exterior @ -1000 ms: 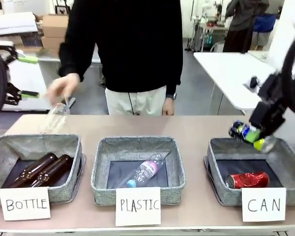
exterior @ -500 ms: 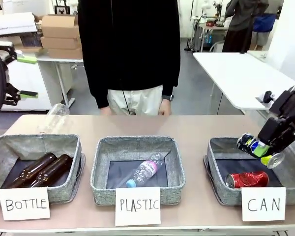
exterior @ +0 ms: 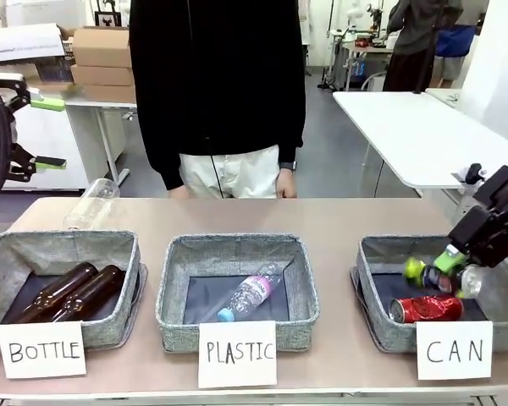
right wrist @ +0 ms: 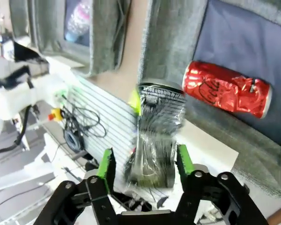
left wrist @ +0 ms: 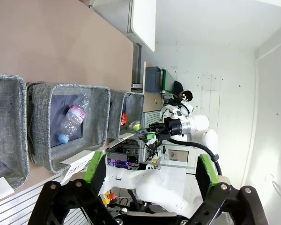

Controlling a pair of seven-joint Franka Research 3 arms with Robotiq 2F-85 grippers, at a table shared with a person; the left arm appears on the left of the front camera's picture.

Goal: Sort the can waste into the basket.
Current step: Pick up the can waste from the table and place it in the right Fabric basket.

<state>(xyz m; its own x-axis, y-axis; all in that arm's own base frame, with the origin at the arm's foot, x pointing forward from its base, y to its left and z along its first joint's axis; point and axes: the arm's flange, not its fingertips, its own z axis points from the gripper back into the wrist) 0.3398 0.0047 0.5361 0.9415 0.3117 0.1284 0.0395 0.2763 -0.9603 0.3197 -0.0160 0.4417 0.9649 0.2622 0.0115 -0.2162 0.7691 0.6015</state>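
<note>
While the right claw (right wrist: 143, 164) hangs over the CAN basket (exterior: 372, 326), its green pads stand apart w/ the dark can (right wrist: 155, 136) between them; can is blurred, so can't tell if pads still touch it. From the front, dark can (exterior: 440, 275) sits just below the claw (exterior: 457, 258), above the basket floor. Red can (exterior: 426, 309) lies on that floor, just under the dark one. Left claw (left wrist: 147, 171) is spread wide, holding nothing. Far side of tabletop (exterior: 339, 216): a person in black.

Red can (exterior: 426, 309) doesn't crowd the basket (exterior: 374, 279).
</note>
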